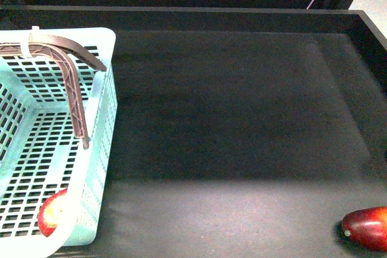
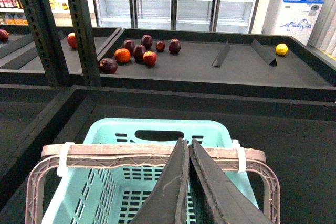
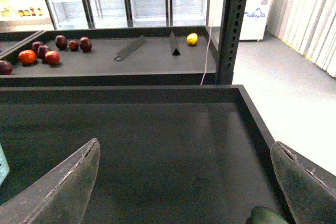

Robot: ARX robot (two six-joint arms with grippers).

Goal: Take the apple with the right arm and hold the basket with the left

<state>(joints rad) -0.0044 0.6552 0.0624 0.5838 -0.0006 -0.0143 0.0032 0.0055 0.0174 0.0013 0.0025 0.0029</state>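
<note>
The apple (image 1: 53,212) lies in the aqua basket (image 1: 103,125).

The aqua basket (image 1: 100,149) looks like smooth, slightly glossy plastic; the black tray (image 1: 242,119) floor is matt; the dark red fruit (image 1: 367,228) is shiny.

Dim, grainy tray (image 1: 242,119); glare washes out the basket (image 1: 91,167) rim.

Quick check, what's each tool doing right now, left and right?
Left tool: closed, fingers together over the basket; whether it grips the handle cannot be told.
Right tool: open wide, holding nothing.
</note>
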